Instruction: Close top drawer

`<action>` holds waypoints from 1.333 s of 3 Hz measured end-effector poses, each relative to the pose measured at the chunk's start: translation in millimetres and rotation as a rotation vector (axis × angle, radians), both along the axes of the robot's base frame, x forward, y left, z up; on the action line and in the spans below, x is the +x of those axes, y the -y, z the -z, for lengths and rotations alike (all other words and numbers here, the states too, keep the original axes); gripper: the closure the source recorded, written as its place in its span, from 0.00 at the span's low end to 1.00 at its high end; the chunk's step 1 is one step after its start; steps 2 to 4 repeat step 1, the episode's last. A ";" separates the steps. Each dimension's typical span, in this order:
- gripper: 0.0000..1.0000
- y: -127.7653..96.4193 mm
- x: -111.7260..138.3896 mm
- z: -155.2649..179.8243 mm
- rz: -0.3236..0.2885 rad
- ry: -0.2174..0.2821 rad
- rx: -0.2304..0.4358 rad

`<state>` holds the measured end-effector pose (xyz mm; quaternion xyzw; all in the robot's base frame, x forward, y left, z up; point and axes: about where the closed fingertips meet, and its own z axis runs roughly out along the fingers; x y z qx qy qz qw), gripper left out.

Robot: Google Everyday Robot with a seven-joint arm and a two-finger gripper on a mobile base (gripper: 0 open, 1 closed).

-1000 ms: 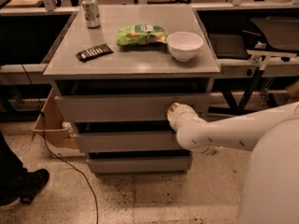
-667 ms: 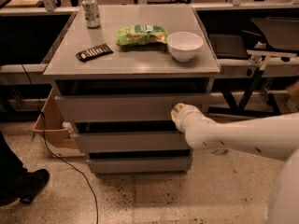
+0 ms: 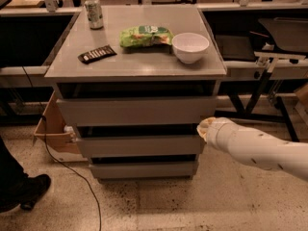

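The top drawer (image 3: 134, 110) is the wide grey handle-less front just under the cabinet's tabletop, with a dark gap above it. Its front sits a little back from the tabletop's front edge. My gripper (image 3: 205, 128) is at the tip of the white arm that comes in from the lower right. It is by the drawer's lower right corner, level with the gap above the middle drawer (image 3: 139, 146). I cannot tell whether it touches the front.
On the tabletop (image 3: 96, 70) are a soda can (image 3: 94, 12), a dark snack bar (image 3: 96, 54), a green chip bag (image 3: 146, 36) and a white bowl (image 3: 190, 46). A bottom drawer (image 3: 143, 169) is under the middle drawer, and a cardboard box (image 3: 52, 129), a floor cable and a person's shoe (image 3: 24, 192) are at the left.
The gripper has moved from the right part of the top drawer's front to the right and down, off towards its lower right corner. The drawer front looks unmoved.
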<state>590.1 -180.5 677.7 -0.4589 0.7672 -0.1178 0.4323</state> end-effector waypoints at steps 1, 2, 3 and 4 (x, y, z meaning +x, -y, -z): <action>0.73 -1.2 -3.1 1.4 -0.007 -0.014 0.001; 0.73 -1.2 -3.1 1.4 -0.007 -0.014 0.001; 0.73 -1.2 -3.1 1.4 -0.007 -0.014 0.001; 0.73 -1.2 -3.1 1.4 -0.007 -0.014 0.001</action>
